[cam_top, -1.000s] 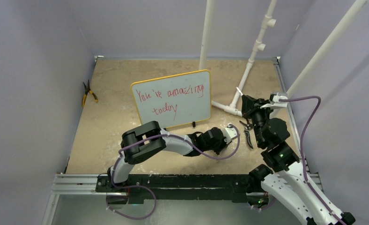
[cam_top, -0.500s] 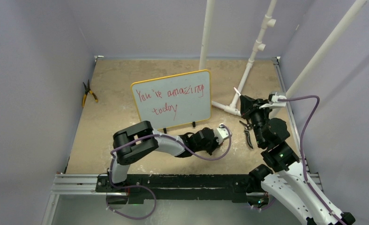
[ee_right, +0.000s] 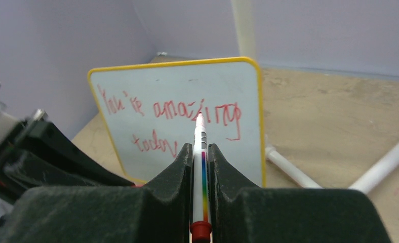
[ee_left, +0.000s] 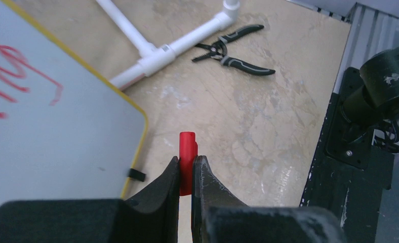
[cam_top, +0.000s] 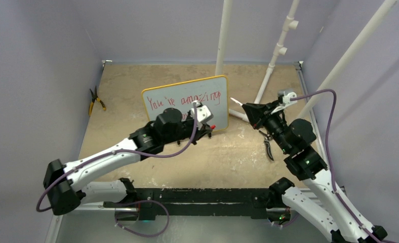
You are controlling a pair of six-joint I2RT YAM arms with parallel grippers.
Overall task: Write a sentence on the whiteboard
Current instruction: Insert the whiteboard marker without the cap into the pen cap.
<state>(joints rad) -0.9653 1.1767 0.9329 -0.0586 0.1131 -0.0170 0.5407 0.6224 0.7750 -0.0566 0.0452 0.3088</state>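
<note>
While my left gripper (ee_left: pixel 187 174) pinches a small red cap (ee_left: pixel 187 147), my right gripper (ee_right: pixel 201 152) grips a white rainbow-striped marker (ee_right: pixel 200 135). Far: yellow-framed white rectangular whiteboard (ee_right: pixel 187 81), red-lettered.

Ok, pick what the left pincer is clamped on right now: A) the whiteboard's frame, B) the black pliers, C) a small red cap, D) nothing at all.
C: the left wrist view shows the left pincer shut on a small red cap, clear of the whiteboard, while the black pliers lie apart on the table.
</note>
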